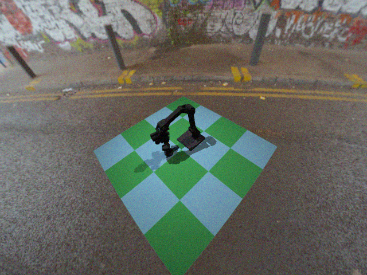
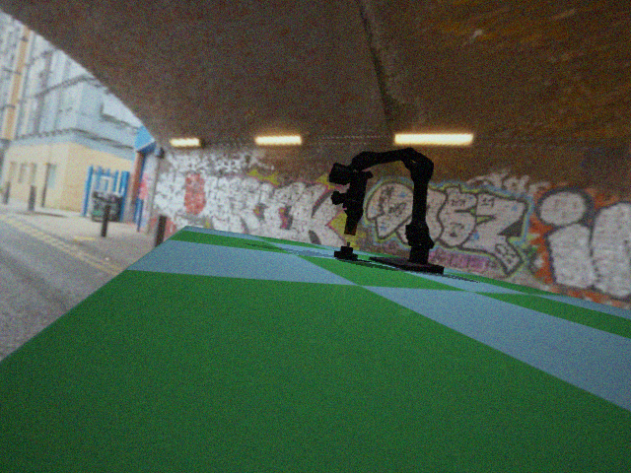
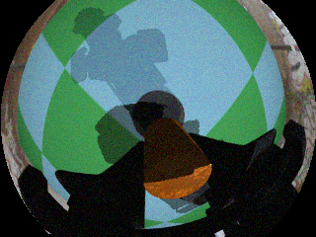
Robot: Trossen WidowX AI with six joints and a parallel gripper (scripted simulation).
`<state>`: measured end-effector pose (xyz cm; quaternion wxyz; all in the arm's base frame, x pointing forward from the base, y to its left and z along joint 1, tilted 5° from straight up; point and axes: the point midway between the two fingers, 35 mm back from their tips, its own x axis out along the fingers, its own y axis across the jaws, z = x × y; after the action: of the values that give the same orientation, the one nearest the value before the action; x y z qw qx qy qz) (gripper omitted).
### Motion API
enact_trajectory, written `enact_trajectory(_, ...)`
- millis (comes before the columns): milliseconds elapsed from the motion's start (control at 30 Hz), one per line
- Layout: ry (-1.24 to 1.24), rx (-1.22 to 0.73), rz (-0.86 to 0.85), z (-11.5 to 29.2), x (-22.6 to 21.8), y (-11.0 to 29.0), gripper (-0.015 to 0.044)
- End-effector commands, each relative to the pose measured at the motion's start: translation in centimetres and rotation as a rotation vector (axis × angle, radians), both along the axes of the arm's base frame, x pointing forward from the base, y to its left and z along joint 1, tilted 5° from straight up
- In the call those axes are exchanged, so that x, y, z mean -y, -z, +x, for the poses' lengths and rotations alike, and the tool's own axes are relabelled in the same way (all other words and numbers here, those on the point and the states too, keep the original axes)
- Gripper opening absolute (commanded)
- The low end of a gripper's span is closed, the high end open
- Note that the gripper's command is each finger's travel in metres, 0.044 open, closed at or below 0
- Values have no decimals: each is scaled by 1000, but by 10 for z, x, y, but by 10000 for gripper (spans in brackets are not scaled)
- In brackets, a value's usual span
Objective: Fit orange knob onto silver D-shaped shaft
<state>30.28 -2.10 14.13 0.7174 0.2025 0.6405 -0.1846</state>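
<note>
My gripper is shut on the orange knob and points straight down. In the wrist view the knob hangs right in front of the dark round pedestal, covering its near part and the silver shaft. In the top and exterior views the pedestal stands on the checkered mat directly under the gripper. A small gap shows between the knob and the pedestal in the exterior view. The knob's hole is hidden.
The green and blue checkered mat lies on asphalt. The arm's dark base plate stands just beside the pedestal. Bollards and a graffiti wall are far behind.
</note>
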Motion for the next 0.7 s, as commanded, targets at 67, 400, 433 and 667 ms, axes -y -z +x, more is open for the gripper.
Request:
enact_trajectory(67, -35, 5, 2, -1, 3, 1, 0)
enact_trajectory(400, -309, 4, -29, 0, 2, 1, 0)
enact_trajectory(433, -339, 4, -33, 0, 2, 1, 0)
enact_trajectory(667, -441, 4, -44, 2, 2, 1, 0)
